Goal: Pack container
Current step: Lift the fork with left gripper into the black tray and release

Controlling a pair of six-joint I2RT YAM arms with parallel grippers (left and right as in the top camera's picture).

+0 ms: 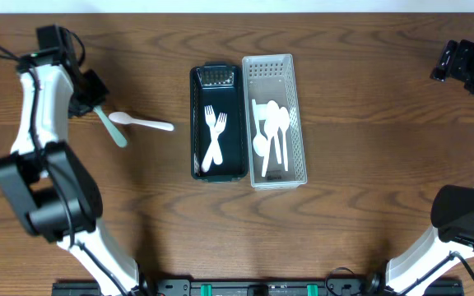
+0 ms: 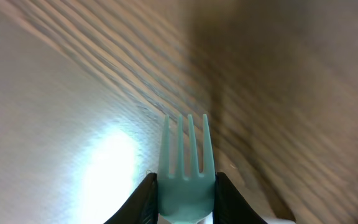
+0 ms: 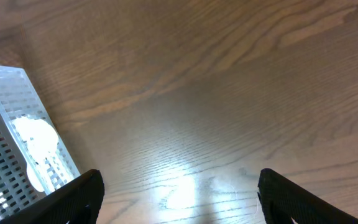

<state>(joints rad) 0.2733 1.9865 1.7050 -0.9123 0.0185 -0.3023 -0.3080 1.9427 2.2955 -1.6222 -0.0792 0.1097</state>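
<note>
My left gripper [image 1: 95, 105] is at the table's left and shut on a teal fork [image 1: 112, 129]; in the left wrist view the fork [image 2: 185, 168] sits between the jaws with its tines pointing away. A white spoon [image 1: 141, 122] lies on the table just right of it. A black tray [image 1: 197, 123] at the centre holds two white forks [image 1: 215, 136]. Beside it, a white perforated basket [image 1: 298, 123] holds several white spoons [image 1: 271, 131]; its corner shows in the right wrist view [image 3: 11, 130]. My right gripper [image 3: 179, 196] is open and empty over bare wood at the far right.
The wooden table [image 1: 369, 164] spreads around both containers. The right arm [image 1: 471, 66] sits at the top right edge, and the left arm's base [image 1: 48, 193] stands at the left.
</note>
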